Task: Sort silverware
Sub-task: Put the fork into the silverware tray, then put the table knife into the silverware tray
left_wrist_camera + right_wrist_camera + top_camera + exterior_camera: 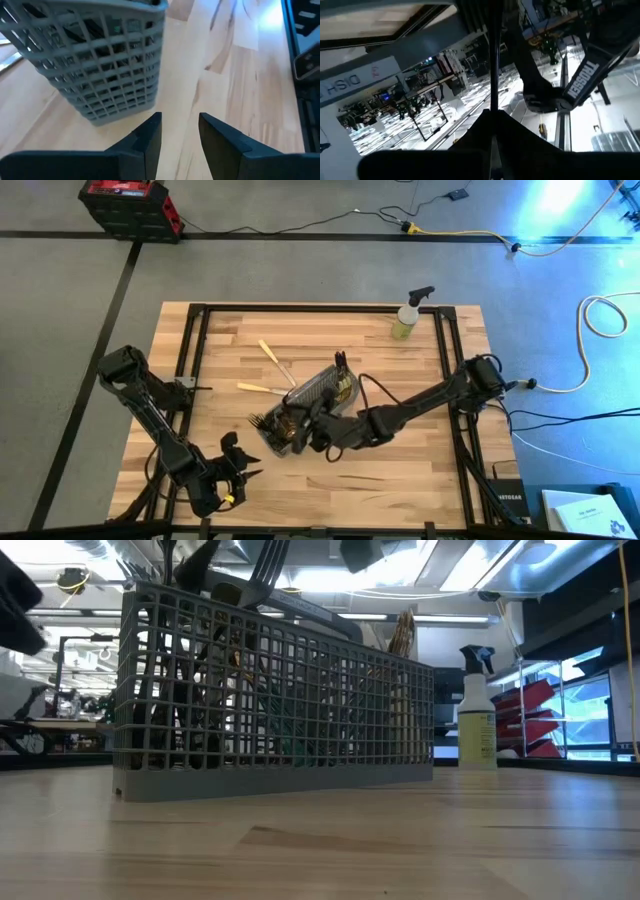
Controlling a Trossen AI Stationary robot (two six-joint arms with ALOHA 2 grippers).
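The wooden tabletop (400, 390) is carrying a grey mesh basket (310, 402) near its middle, and most of the silverware (300, 670) is standing upright inside it, gold heads and dark, green and cream handles poking above the rim; two cream-handled pieces (268, 375) are lying loose just beyond the basket. The right gripper (318, 430) is reaching over the basket with its jaws pressed together on a thin dark handle (494, 55), it seems. The left gripper (180, 132) is hanging near the front edge, jaws partly apart and holding nothing. Each piece is looking light, stiff and slick; gripping the slim handle near mid-length is likely the safest hold.
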